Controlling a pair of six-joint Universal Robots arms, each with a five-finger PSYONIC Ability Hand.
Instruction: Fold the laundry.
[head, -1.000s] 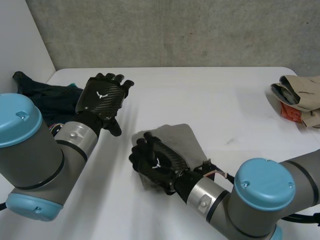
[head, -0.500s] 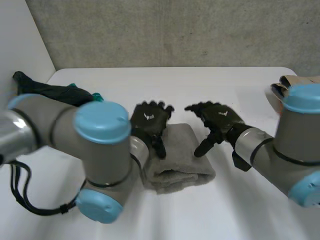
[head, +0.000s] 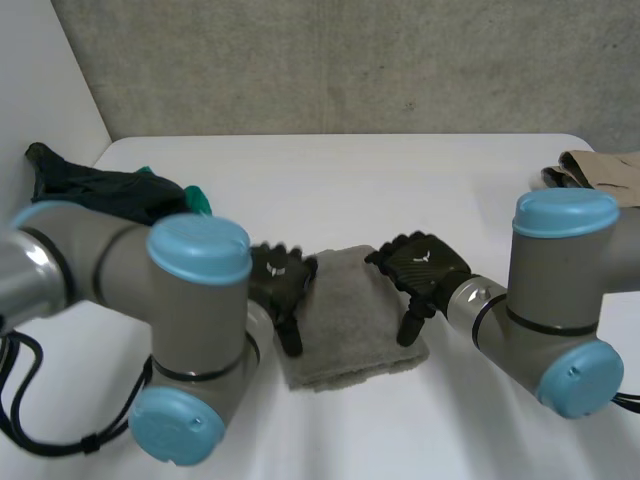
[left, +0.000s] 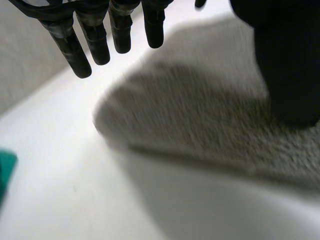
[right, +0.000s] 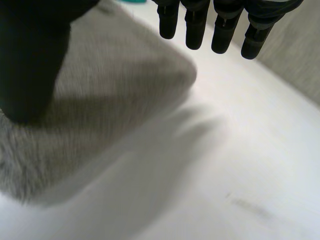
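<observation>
Folded grey towel (head: 350, 320) lying mid-worktop (head: 400, 180).
The left hand (head: 280, 276) is sitting at its left edge and the right hand (head: 425, 263) at its right edge; both are extending straight, relaxed fingers, gripping nothing, thumbs over the cloth.

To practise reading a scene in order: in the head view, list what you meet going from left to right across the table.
dark clothes pile → left hand → grey folded towel → right hand → beige clothes pile
</observation>
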